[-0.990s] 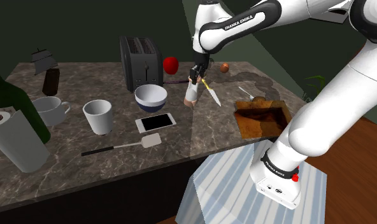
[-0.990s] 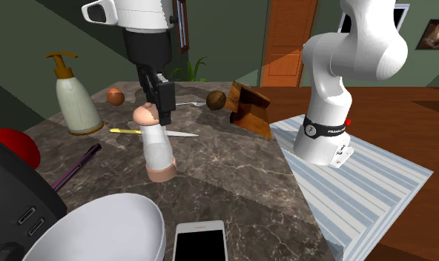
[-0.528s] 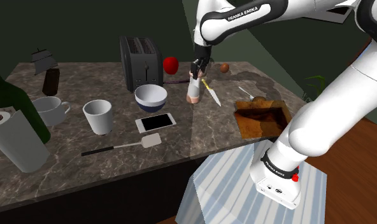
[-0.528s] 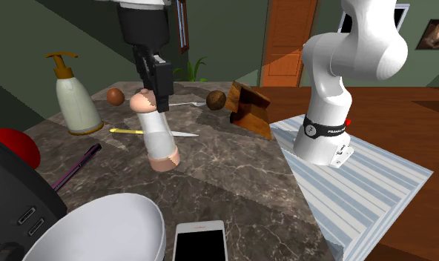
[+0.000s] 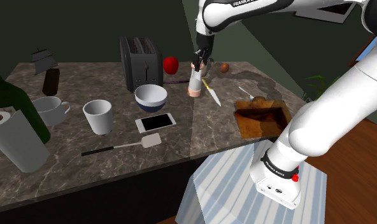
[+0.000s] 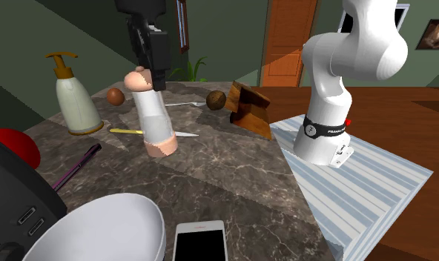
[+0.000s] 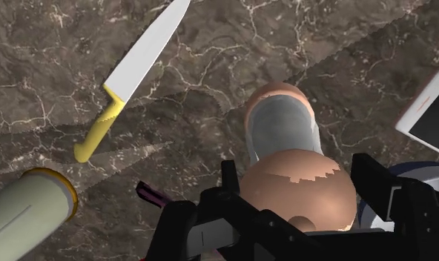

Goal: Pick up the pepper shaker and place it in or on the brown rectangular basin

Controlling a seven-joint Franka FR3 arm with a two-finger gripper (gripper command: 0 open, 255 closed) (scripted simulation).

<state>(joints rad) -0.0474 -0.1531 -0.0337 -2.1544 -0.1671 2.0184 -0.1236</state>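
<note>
Bowl [image 5: 150, 95]: you find it on the counter [image 5: 66, 137], at the shoulder view's left of the shaker.
Pepper shaker [image 5: 195, 81]: tilted, its base just beside the yellow-handled knife [image 5: 213, 95].
Gripper [image 5: 197, 63]: its 2 fingers clamp the shaker's cap.
Brown basin [image 5: 241, 109]: at the shoulder view's right, well apart from the shaker.

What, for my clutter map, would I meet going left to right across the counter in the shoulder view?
Paper roll → mug → cup → phone → pepper shaker → brown basin.
</note>
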